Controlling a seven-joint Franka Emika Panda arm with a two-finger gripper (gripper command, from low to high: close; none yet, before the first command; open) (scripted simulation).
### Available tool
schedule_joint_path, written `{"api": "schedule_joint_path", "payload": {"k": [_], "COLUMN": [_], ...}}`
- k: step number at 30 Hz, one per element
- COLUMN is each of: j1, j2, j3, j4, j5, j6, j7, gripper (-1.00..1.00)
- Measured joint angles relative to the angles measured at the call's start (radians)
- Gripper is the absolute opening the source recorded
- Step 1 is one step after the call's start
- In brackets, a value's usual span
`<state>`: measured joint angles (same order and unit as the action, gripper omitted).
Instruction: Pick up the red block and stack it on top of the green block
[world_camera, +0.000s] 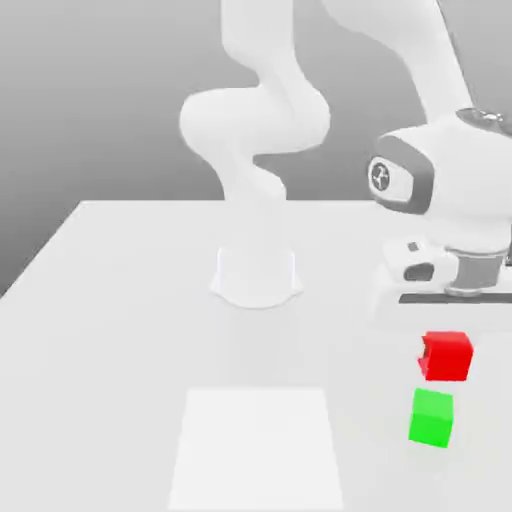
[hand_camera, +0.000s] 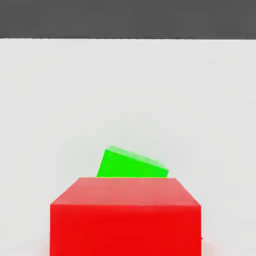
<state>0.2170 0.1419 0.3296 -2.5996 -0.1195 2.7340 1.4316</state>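
1. Seems to hold the red block (world_camera: 447, 357) in the gripper (world_camera: 445, 358).
2. See the green block (world_camera: 431, 418) below it in the exterior view, skewed to it.
3. Probably needs shifting across and twisting before lowering.

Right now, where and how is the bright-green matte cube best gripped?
Likely by two opposite upright faces, coming from above, wrist turned to match: the bright-green matte cube has flat sides but sits skewed to the bright-red matte cube, which overlaps it in the hand view.
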Motion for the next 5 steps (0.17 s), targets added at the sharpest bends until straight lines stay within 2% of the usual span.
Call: {"api": "schedule_joint_path", "payload": {"k": [1,2,5], "j1": [0.017,0.026,0.026], "j2": [0.035,0.065,0.065], "j3": [-0.022,-0.036,-0.036], "j4": [0.003,0.005,0.005], "j5": [-0.027,-0.055,-0.055], "j6": [0.03,0.056,0.056], "j7": [0.018,0.039,0.039], "gripper": [-1.0,1.0,1.0]}}
